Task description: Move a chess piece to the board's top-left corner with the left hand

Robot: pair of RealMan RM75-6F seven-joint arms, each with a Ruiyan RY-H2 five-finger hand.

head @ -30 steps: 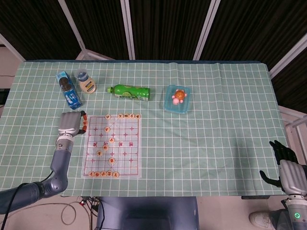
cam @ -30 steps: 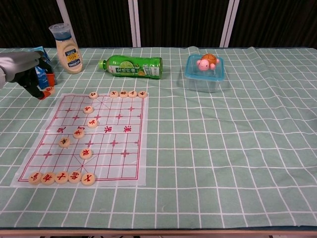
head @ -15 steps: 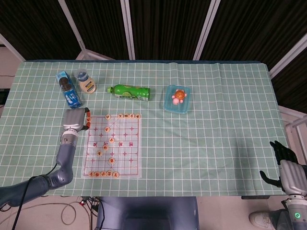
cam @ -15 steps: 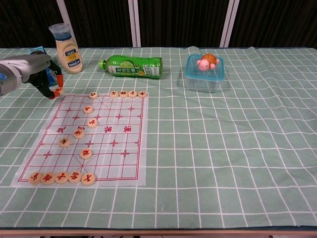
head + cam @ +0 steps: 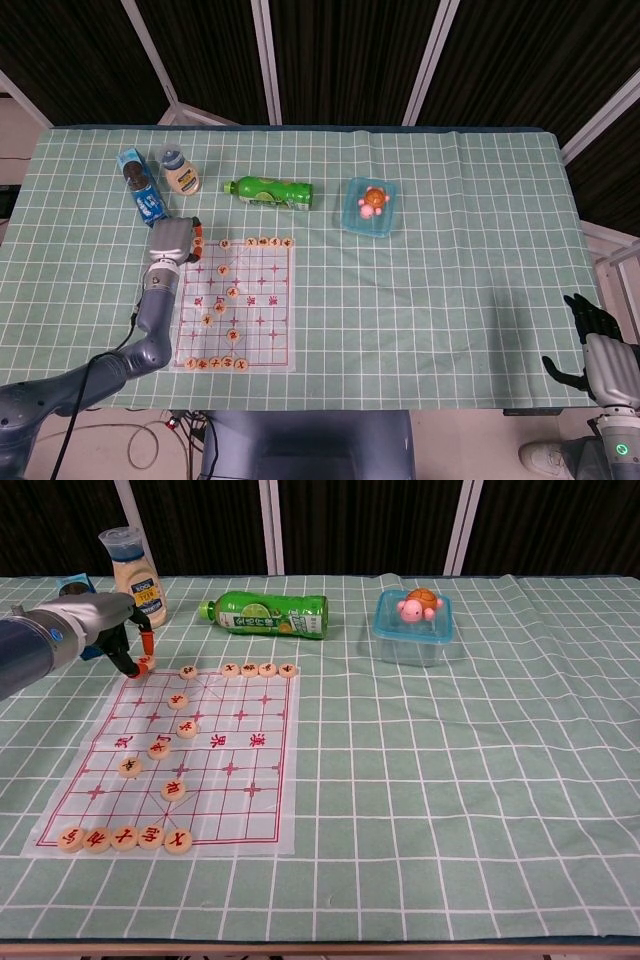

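The chess board [image 5: 270,340] [image 5: 235,800] lies at the table's front left, with round wooden pieces along its top row [image 5: 249,669], along its bottom row [image 5: 124,837] and scattered between. My left hand [image 5: 175,241] [image 5: 108,628] hovers over the board's top-left corner. Its orange-tipped fingers pinch a chess piece [image 5: 144,663] just at that corner; whether the piece touches the board is unclear. My right hand [image 5: 598,350] hangs off the table's front right edge, fingers apart and holding nothing.
Behind the board stand a white mayonnaise bottle [image 5: 133,578] [image 5: 181,170] and a blue packet [image 5: 143,190]. A green bottle [image 5: 270,616] [image 5: 268,191] lies on its side. A blue plastic box with a turtle toy [image 5: 412,625] [image 5: 370,205] sits mid-table.
My left hand has travelled right with the piece, from beside the board's left edge to over its top-left corner. The right hand has stayed still.
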